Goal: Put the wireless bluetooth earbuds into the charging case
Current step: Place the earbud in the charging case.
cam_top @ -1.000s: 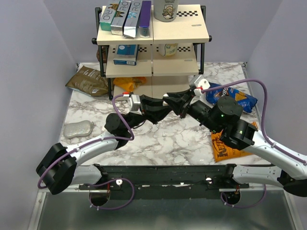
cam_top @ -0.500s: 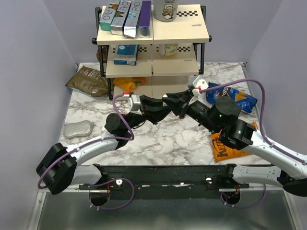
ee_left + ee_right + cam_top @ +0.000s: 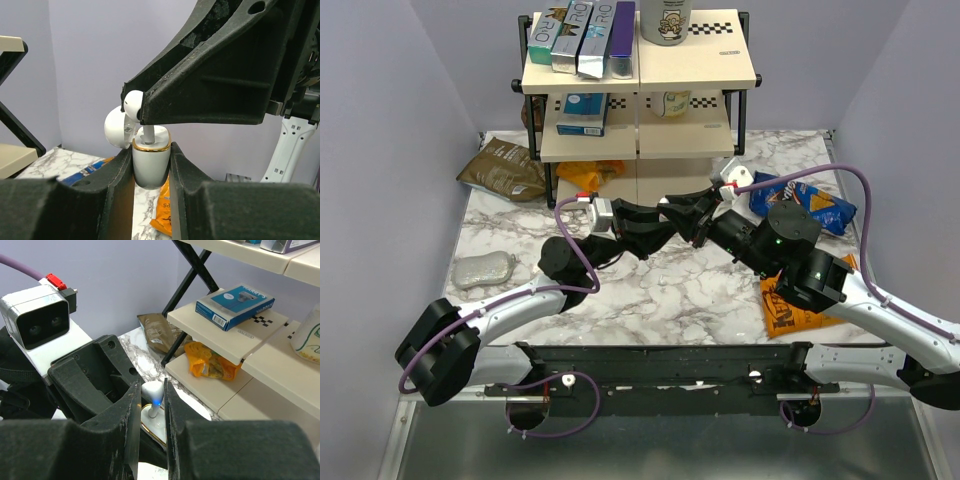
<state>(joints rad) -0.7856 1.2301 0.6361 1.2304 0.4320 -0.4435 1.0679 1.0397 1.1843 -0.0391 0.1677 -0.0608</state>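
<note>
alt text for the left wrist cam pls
The left pincer clamps a white, gold-rimmed charging case upright, its round lid open behind. From above, the black right pincer holds a white stemmed earbud with the stem tip at the case's opening.

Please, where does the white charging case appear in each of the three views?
Top external: barely visible; mostly hidden at picture centre, where the left gripper meets the right gripper.
Left wrist: charging case at lower centre, clamped between the fingers.
Right wrist: bottom centre, under the earbud.
Shared landmark: the shelf rack.
</note>
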